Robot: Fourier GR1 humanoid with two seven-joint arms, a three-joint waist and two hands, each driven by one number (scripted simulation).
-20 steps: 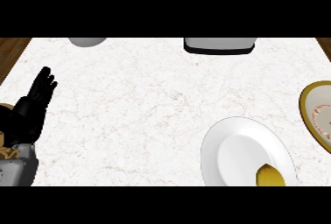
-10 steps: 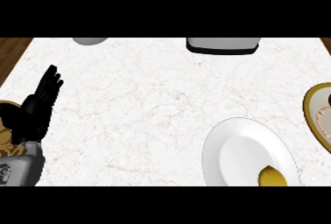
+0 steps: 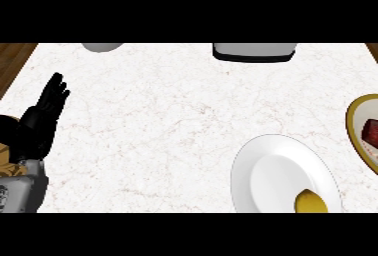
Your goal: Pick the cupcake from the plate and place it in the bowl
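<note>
- White marble with faint veining makes up the bench [image 3: 170, 130], which fills most of the head view; dark wood shows past its upper left and upper right corners.
- At the view's left edge the robot's left hand [image 3: 40, 122] rests with its black fingers straight and pointing up the frame, holding nothing and touching no object; its grey forearm [image 3: 21, 192] comes in from the lower left corner.
- No right hand shows anywhere in the view.
- On the lower right part of the bench lies a white plate [image 3: 277, 165], seen as a tall oval and cut off by the lower edge of the scene.
- A yellow-brown fruit-like item sits on the plate's lower right portion, only its upper part visible above the lower edge.
- Just beside the plate, at the right edge, a gold-rimmed bowl [image 3: 357, 131] with a pale inside is partly out of frame; the dark red cupcake [image 3: 370, 134] lies in it, cropped.
- The cupcake is in the bowl and off the plate, well away from the left hand.
- Along the far edge stand a grey, dark-based appliance [image 3: 253, 51] and, further left, a small grey rounded object [image 3: 102, 47], both cropped.
</note>
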